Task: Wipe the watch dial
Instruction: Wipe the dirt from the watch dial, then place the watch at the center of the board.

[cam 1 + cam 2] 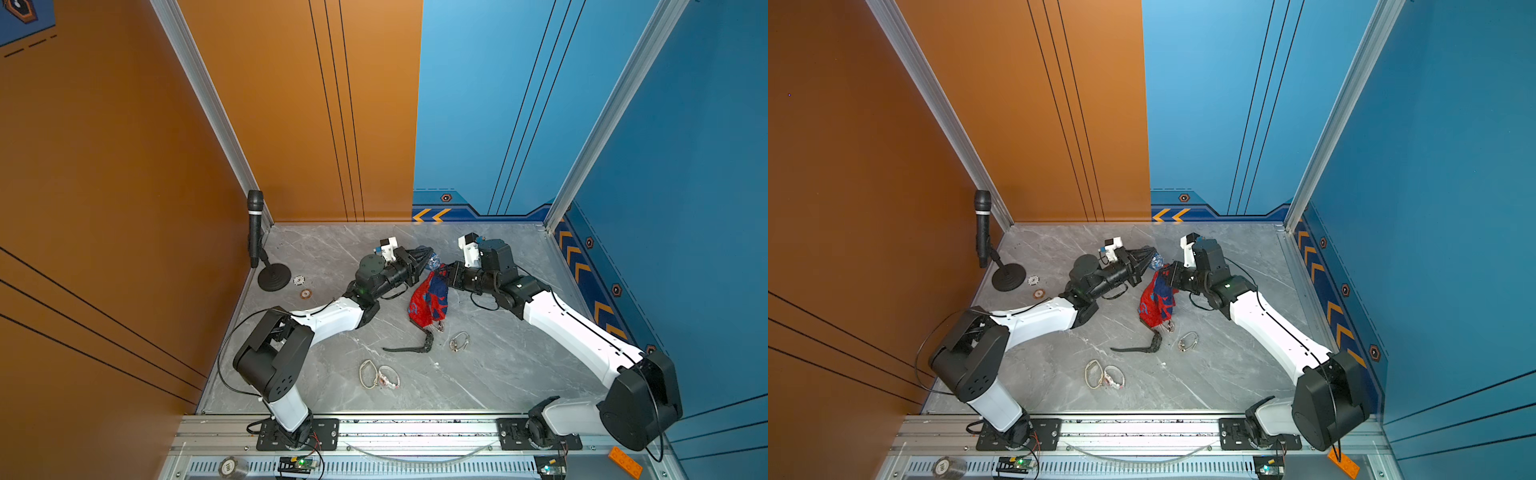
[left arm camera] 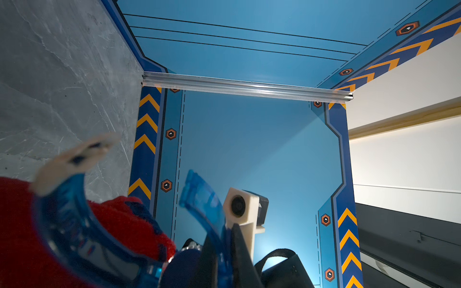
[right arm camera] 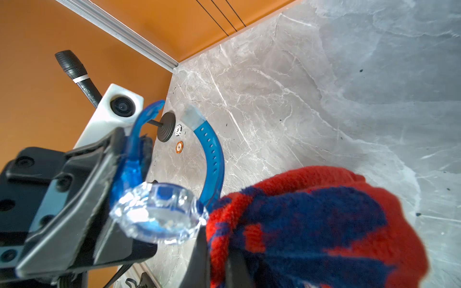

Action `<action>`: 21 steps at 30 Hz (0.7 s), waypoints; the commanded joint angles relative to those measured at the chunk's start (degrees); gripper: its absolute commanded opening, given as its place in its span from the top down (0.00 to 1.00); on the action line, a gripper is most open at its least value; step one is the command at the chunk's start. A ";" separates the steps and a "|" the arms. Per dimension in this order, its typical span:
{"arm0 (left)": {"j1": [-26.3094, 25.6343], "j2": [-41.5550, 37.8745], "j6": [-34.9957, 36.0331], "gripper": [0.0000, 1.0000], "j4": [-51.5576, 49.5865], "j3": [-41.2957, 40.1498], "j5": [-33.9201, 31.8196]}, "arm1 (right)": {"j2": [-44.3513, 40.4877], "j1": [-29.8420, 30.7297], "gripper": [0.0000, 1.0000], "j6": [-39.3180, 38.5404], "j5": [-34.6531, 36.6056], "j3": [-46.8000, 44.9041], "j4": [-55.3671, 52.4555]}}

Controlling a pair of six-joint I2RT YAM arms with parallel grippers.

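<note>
In both top views, just below centre of frame: left gripper (image 1: 429, 259) clamped on the strap of a translucent blue plastic watch (image 1: 434, 262), held clear of the grey marble tabletop (image 1: 498, 374). Just to its lower right: right gripper (image 1: 446, 275) pinched shut on a red and navy fuzzy cloth (image 1: 428, 305), bunched top against the watch, loose end hanging below. Under the cloth, lying flat: a black watch band (image 1: 409, 348).

In the left wrist view, at lower centre: blue strap (image 2: 207, 209) squeezed between the black fingers (image 2: 240, 256). At lower left, blurred: watch body pressed against the red cloth (image 2: 119, 219).

In the right wrist view, left of centre: clear faceted dial (image 3: 159, 212) turned toward the lens, touched at its right edge by the cloth (image 3: 311, 224). At left: left gripper (image 3: 129, 149) closed on the strap above the dial. At bottom centre: right gripper (image 3: 219, 269) closed into the cloth. At upper left: black microphone (image 3: 72, 67) on a round stand.
</note>
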 commanded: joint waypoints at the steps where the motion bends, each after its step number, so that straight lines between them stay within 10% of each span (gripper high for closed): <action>1: 0.66 0.17 0.00 1.00 1.59 0.92 4.52 | -3.42 -0.99 1.00 -1.17 4.23 3.08 -3.83; 9: 1.85 -0.99 -2.32 1.00 4.47 6.28 20.39 | -7.84 -6.27 1.00 -1.92 6.83 0.14 -7.12; 21: 6.45 -0.17 -2.40 1.00 3.02 5.75 24.89 | -11.83 -7.31 1.00 -3.47 1.89 -2.29 -1.24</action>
